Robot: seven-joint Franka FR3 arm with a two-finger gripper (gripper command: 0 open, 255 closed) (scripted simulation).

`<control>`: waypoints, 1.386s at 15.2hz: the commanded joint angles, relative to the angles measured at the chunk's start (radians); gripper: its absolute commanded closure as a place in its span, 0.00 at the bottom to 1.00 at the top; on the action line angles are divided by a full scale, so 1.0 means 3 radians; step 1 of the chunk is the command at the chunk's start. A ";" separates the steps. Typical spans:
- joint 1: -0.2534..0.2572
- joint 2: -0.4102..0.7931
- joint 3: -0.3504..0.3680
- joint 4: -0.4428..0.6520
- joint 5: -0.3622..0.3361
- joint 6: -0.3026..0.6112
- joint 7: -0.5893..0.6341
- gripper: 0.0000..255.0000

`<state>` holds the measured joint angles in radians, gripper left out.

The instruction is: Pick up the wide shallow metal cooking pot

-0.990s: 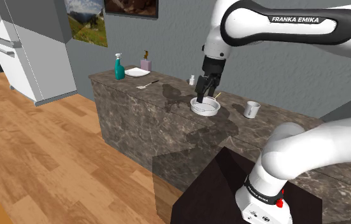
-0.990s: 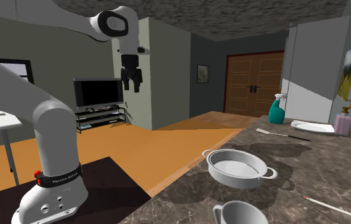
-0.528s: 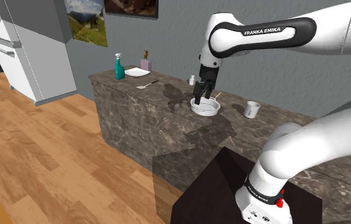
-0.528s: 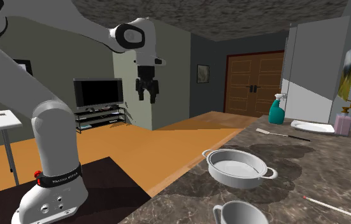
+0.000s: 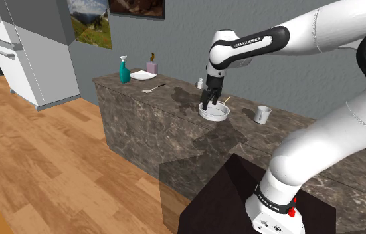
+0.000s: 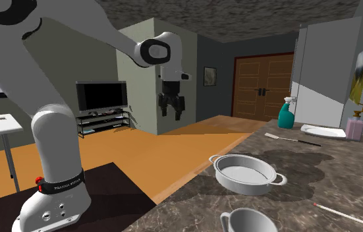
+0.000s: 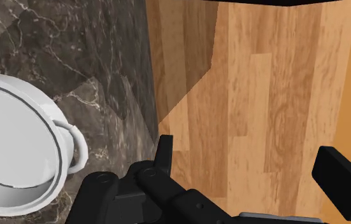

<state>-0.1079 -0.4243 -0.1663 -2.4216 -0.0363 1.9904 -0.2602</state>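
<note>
Gripper (image 7: 244, 153) spread wide (over floor (image 7: 257, 76)), apart from white pot (image 7: 14, 146)

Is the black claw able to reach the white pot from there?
Probably yes. The open gripper hangs beside the counter, and nothing stands between it and the empty pot.

I see the pot (image 5: 214, 111) on the counter (image 5: 141, 123), close to its floor-side edge, with the mug (image 5: 262, 114) beside it toward the stand (image 5: 218, 196). The spray bottle (image 5: 124, 70), plate (image 5: 143, 76) and soap bottle (image 5: 152, 65) cluster at the far end. The gripper (image 7: 244, 153) hangs past that edge, over the floor (image 7: 263, 95).
</note>
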 commanded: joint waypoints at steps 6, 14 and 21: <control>-0.0096 0.0808 -0.0281 0.0340 0.0022 0.0439 -0.0379 0.00; -0.0250 0.1795 -0.0487 0.0974 0.0273 0.0727 -0.0854 0.00; -0.0380 0.2325 -0.0499 0.1298 0.0456 0.0892 -0.1076 0.00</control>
<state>-0.2182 0.2612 -0.3164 -2.0318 0.0952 2.2461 -0.5763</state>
